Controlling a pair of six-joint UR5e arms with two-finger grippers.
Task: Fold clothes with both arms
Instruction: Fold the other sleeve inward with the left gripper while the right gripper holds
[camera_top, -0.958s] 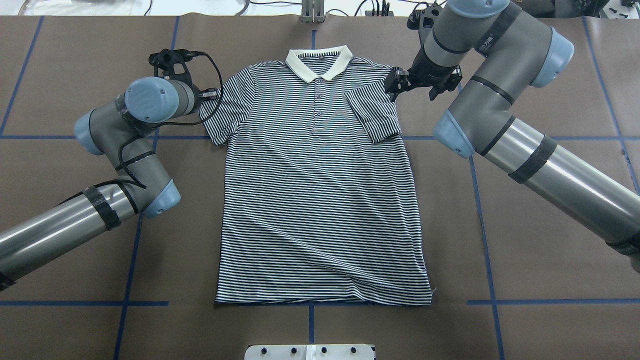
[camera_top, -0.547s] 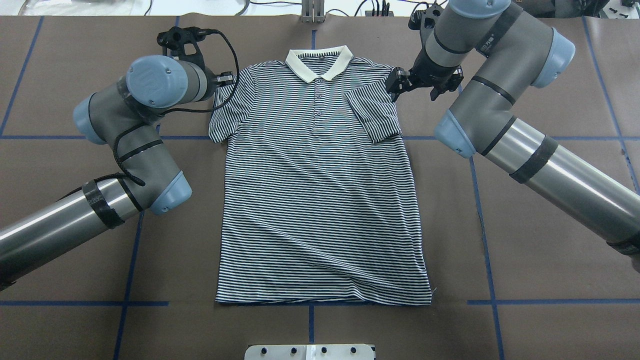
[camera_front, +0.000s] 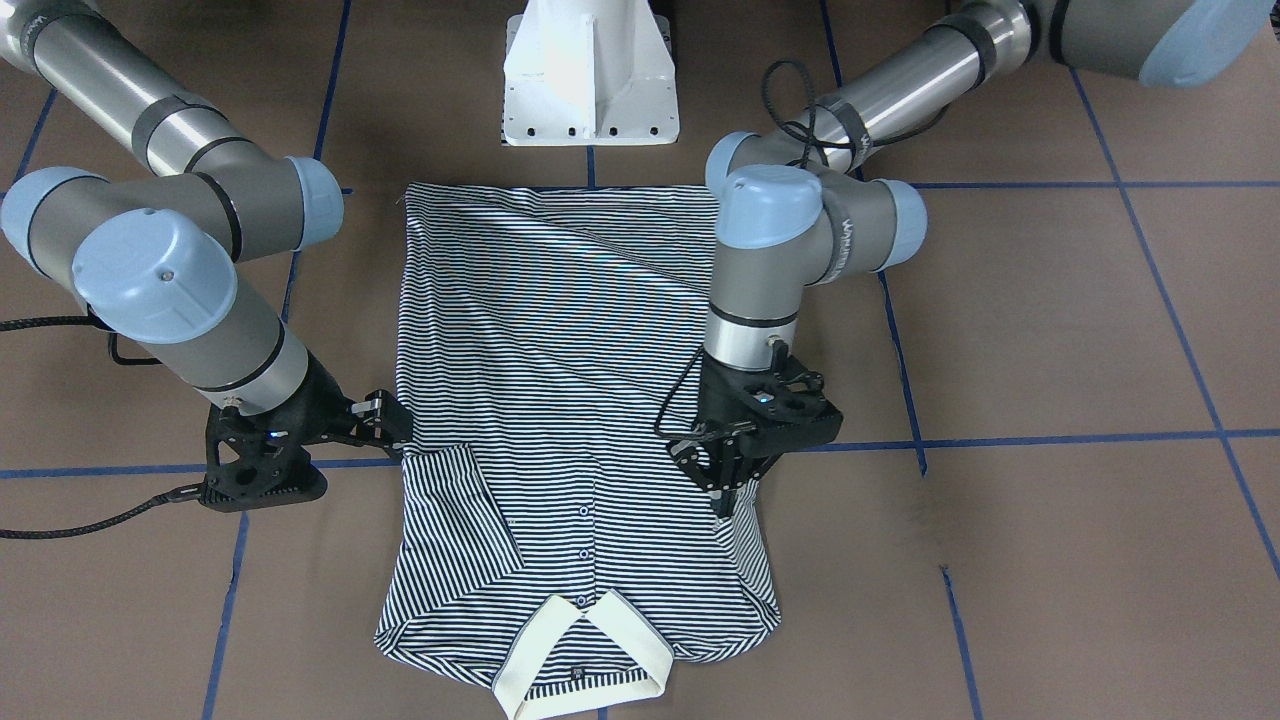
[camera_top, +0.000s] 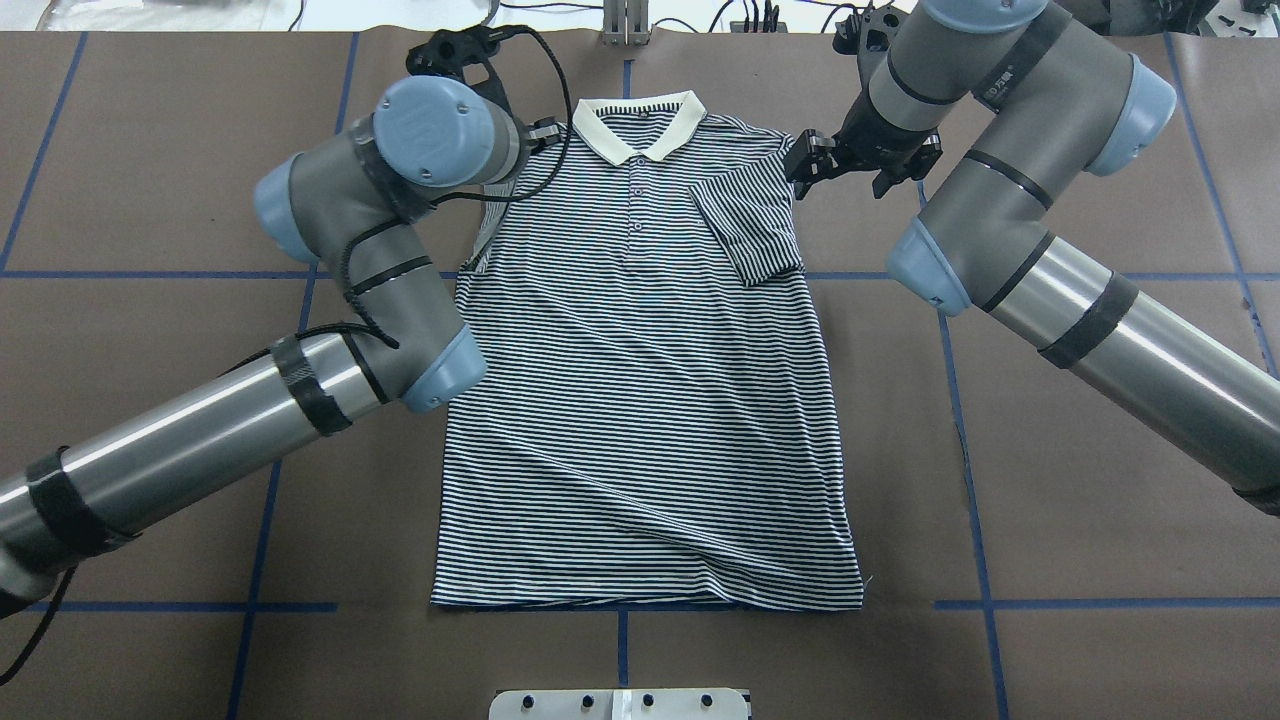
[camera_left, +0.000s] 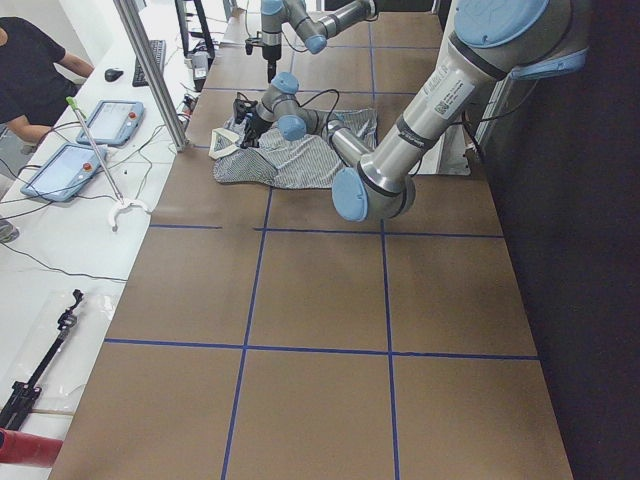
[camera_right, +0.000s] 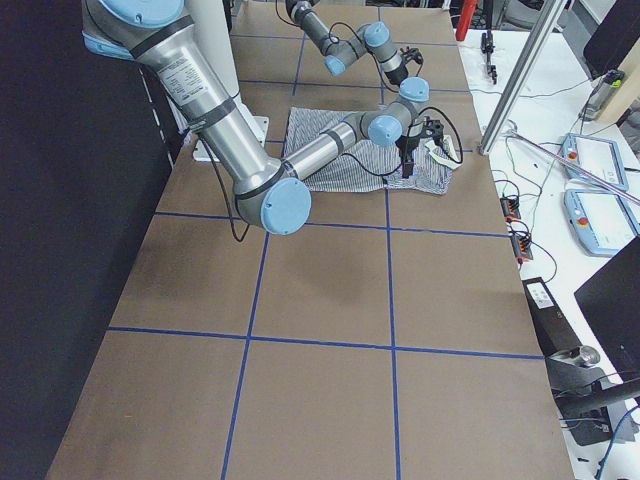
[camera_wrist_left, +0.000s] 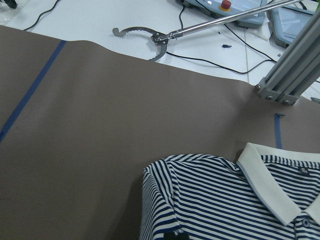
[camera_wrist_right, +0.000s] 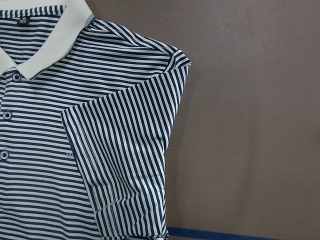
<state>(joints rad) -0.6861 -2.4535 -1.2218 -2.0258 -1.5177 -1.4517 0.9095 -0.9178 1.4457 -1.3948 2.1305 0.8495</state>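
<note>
Matte brown tabletop (camera_top: 1050, 560) w/ thin-striped polo (camera_top: 640, 400), prob. knit.

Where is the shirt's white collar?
In the front-facing view the collar lies bottom centre, at the shirt's near end, below the left gripper and right gripper.

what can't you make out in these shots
- Left gripper: overhead view, hidden under the left arm.
- Left sleeve of the polo shirt: overhead view, mostly under that arm.
- Chest logo: right wrist view, too small to read.
- Both side views: the shirt is too distant for detail.
</note>
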